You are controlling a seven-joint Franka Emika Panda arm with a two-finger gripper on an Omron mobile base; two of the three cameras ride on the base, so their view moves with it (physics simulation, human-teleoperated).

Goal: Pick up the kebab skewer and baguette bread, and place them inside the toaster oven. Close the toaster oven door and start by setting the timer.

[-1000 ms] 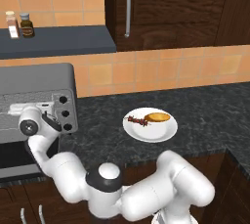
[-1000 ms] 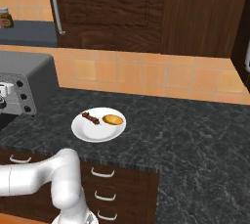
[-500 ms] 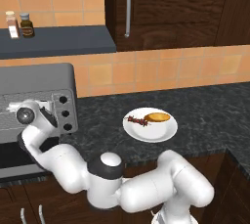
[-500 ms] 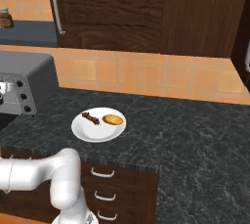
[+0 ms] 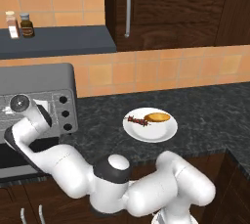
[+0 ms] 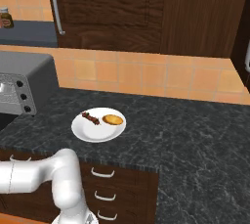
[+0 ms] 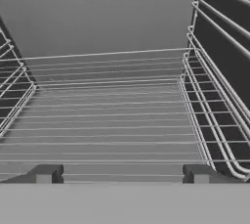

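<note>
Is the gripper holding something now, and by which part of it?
Nothing is held. The gripper is open, facing the toaster oven's wire rack.

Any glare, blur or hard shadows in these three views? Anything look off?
Left base view: flat, even light, soft render, faint shadow under the plate. Right base view: the same, and the kebab skewer and baguette bread read clearly. Hand view: grey, wire rack sharp, no glare; gripper open, its tips at the bottom.
</note>
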